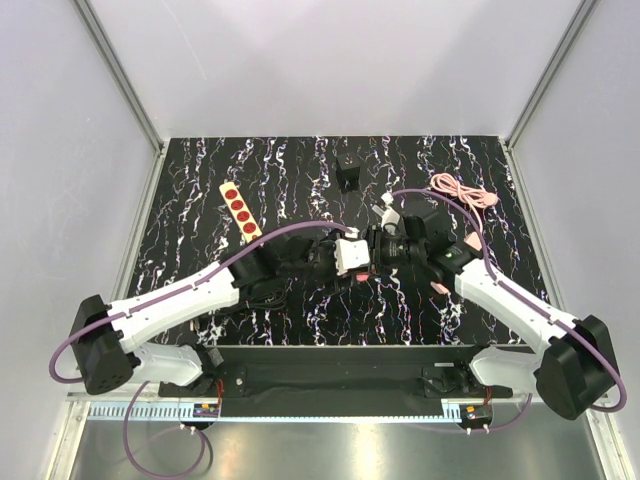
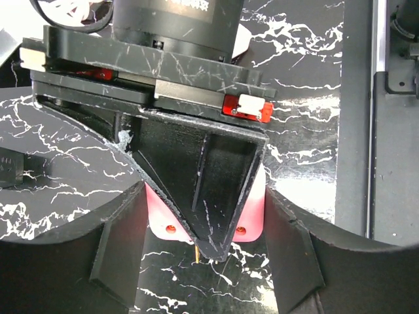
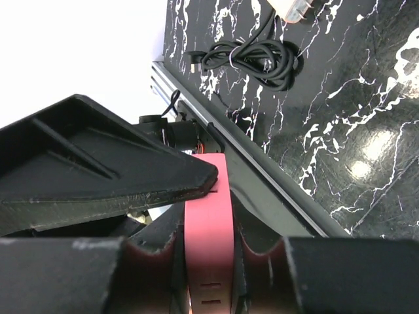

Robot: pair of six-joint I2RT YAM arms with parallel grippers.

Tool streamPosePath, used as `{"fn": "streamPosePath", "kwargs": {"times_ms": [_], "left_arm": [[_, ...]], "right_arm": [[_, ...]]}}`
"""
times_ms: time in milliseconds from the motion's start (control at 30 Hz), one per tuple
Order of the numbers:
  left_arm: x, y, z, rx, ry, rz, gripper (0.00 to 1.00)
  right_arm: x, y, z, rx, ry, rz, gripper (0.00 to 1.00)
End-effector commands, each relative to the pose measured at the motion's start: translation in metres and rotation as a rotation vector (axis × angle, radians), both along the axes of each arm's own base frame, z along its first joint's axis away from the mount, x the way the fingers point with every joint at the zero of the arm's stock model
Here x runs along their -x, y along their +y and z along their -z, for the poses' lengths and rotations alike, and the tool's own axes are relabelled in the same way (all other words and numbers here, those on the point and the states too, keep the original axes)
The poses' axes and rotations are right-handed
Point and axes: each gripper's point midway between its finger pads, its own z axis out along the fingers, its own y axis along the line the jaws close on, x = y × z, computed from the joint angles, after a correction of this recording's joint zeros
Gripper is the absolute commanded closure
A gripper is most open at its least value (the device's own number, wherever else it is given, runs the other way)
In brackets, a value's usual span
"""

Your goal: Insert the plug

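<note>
Top external view: above the middle of the tabletop [image 1: 300,312] the two arms meet tip to tip. The right end effector [image 1: 378,250] pinches the pink plug [image 3: 208,248] across its broad sides. The left end effector [image 1: 340,257] flanks the plug's thin edges; whether it presses, I cannot tell. A brass pin [image 2: 196,255] points down from the plug. Farther left lies the power strip [image 1: 240,210], and farthest right a coiled pink cable [image 1: 462,190].

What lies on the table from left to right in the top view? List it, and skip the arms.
power strip → black block → pink cable
</note>
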Motion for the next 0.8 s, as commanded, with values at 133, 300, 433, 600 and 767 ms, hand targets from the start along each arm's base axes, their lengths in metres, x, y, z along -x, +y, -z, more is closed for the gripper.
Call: {"fn": "streamPosePath", "kwargs": {"times_ms": [133,300,433,600,767], "left_arm": [[0.003,0.007,-0.032,0.064,-0.073,-0.009,0.14],[0.015,0.035,-0.045,0.082,-0.111,-0.03,0.07],[0.027,0.053,-0.046,0.081,-0.116,-0.027,0.01],[0.027,0.065,-0.044,0.062,-0.119,-0.057,0.01],[0.031,0.068,-0.049,0.079,-0.101,-0.065,0.01]], "right_arm": [[0.002,0.0,-0.049,-0.112,-0.131,0.009,1.0],[0.006,-0.004,-0.064,-0.134,-0.189,0.013,1.0],[0.01,-0.006,-0.073,-0.145,-0.228,0.004,1.0],[0.01,-0.007,-0.081,-0.154,-0.256,0.005,1.0],[-0.005,-0.029,-0.055,0.029,-0.227,0.13,1.0]]}}
